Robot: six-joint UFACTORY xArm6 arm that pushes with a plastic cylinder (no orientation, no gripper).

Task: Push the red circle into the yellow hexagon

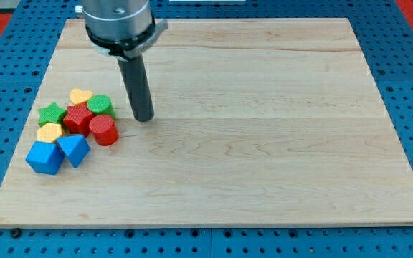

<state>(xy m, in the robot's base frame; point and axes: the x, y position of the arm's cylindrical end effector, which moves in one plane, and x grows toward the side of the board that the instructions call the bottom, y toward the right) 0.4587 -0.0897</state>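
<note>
The red circle [104, 130] sits at the right edge of a tight cluster near the board's [264, 143] left side, and everything is best placed off it. My tip [144, 118] is moving just to its upper right, apart from it, nothing touched or held — it's a bare rod, so nothing could be gripped anyway. The yellow hexagon [49, 132] lies to the circle's left, but a red block [78, 117] and a blue block [74, 149] are wedged in between, touching it. So a straight shove leftward would likely get the whole pile moved, with the hexagon pushed off too. A green block [100, 104] just above the circle could be clipped on approach — and the circle could easily be rolled off line.
</note>
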